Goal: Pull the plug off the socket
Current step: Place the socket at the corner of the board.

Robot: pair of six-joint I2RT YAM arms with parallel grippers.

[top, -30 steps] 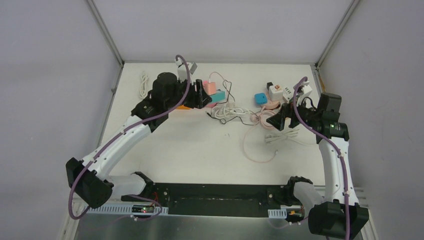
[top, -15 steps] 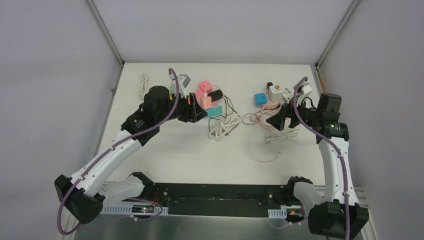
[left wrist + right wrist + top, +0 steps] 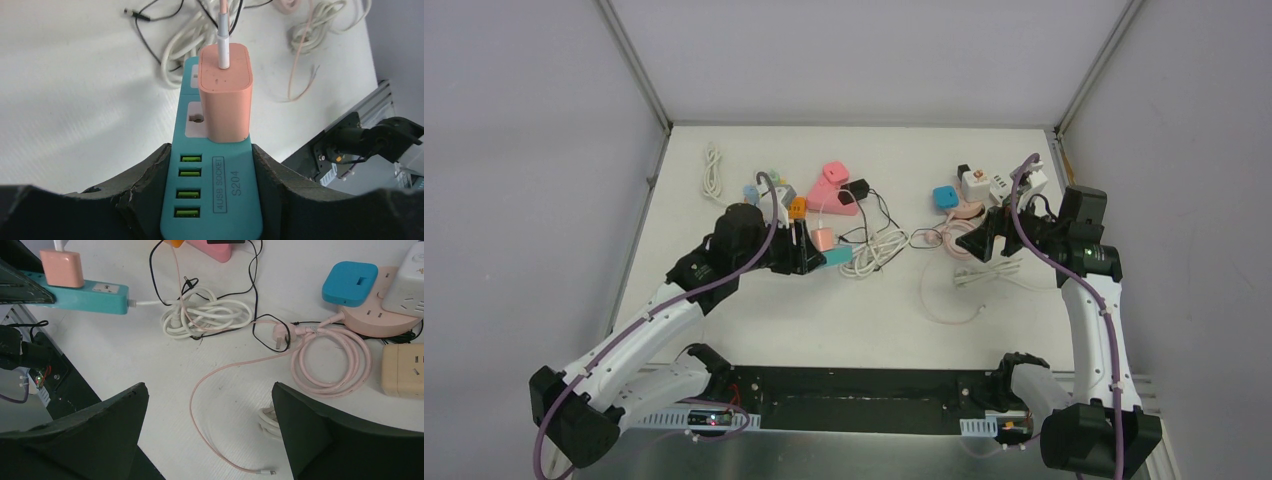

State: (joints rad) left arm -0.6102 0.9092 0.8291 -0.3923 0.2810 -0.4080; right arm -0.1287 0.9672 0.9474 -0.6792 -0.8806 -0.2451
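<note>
Left gripper (image 3: 210, 157): jaws part-way closed, clamped on the long sides of a teal power strip (image 3: 220, 205). The strip sticks out forward past the fingertips. Between the fingers (image 3: 145, 175) its face shows four green USB ports in a row and a printed label.

Plug (image 3: 224, 95): just beyond the left fingertips, seated in the strip and standing upright on its face.
- Salmon-pink block with rounded corners and a matte surface with a few dark specks.
- A thin cord leaves the middle of its top through a white sleeve, and the cord is pale pink past that.
- On the side of the plug away from the gripper, part of a white outlet face shows uncovered.

Past the plug, a white cord runs from the strip's far end to a loose white cable bundle (image 3: 210, 315) on the table (image 3: 824, 310). A thin black wire (image 3: 255, 290) crosses that bundle.

Right gripper (image 3: 209, 390): jaws spread wide, nothing between them, hanging over the table.
- Under and just ahead of it lies a loose pink cord (image 3: 200, 405).
- Ahead and to its right is a coiled pink cable (image 3: 330, 360).
- Beyond that is a round pink socket block (image 3: 395, 317) with a blue adapter (image 3: 349, 282) on it.
- From this gripper the plug sits far ahead to the left, well apart.
</note>
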